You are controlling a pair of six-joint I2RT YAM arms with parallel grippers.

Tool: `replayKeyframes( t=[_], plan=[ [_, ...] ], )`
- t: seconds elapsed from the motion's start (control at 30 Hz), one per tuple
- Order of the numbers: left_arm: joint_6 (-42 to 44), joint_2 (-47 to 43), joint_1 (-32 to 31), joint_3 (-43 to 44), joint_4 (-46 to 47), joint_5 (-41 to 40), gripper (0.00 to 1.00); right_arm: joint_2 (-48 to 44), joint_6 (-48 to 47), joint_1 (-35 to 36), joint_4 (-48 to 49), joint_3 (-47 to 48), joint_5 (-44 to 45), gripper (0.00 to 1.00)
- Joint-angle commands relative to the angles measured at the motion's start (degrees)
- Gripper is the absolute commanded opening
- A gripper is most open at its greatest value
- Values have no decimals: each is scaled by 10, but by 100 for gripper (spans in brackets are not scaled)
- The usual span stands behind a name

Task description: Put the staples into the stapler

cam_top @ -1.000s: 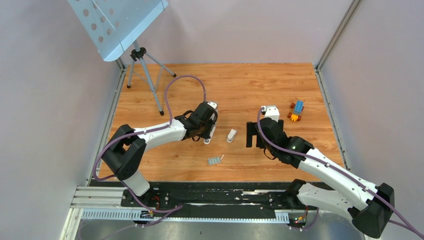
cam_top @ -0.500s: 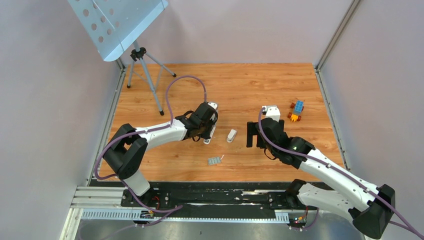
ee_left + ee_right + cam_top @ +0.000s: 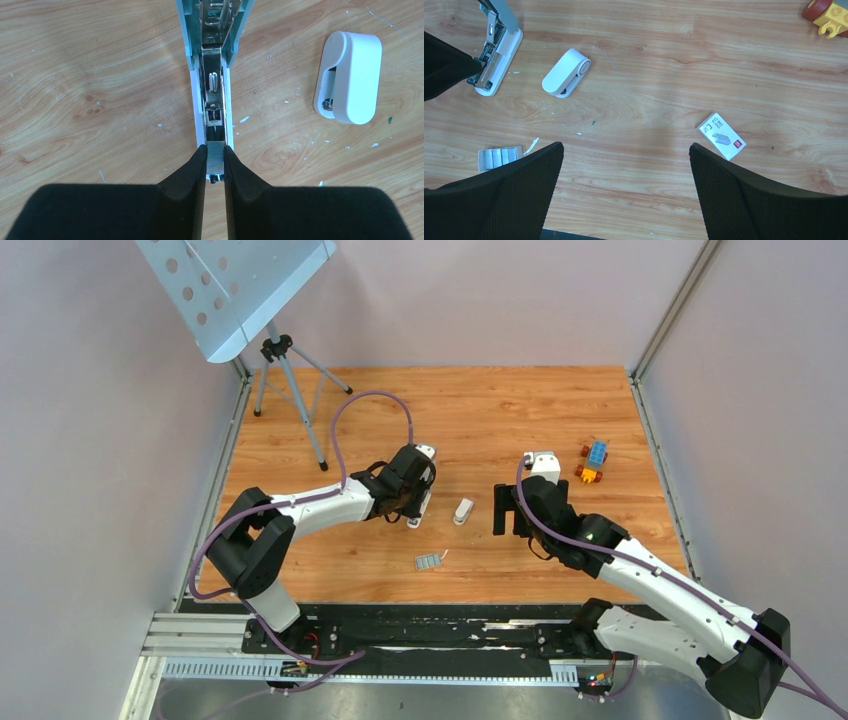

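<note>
Two hazards are judged from how things lie. Nearest the bases, the staples (image 3: 500,158) are seen flat on the wood, held by neither arm and well apart from the stapler (image 3: 215,85), so the channel could go unfed if that block is overlooked. Further out, the left gripper (image 3: 215,152) is pinched narrow on a short silvery piece (image 3: 216,147) at the near end of the opened stapler's metal channel. Whether that piece is a staple strip or part of the stapler cannot be told. If it were pushed at a slant, it could be jammed against the channel walls, or the light stapler could be shoved across the table into the small white part (image 3: 566,72) lying near it. The right gripper (image 3: 625,146) is spread wide with nothing held. If it were lowered carelessly, the white box (image 3: 721,136) beneath it could be struck.
</note>
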Motion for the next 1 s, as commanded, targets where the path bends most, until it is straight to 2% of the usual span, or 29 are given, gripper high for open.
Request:
replayKeyframes(
  t=[0.0,0.5,0.97],
  plan=[
    [3,-9,-4,2,5,-3,18,0,-6,-5,-5,-6,13,100],
    [5,-38,-4,15,-11,-12,19,-1,-5,-4,-4,-9,12,100],
    [-3,-34,-4,-11,10,-1,19,4,-2,-5,0,-10,8,100]
  ],
)
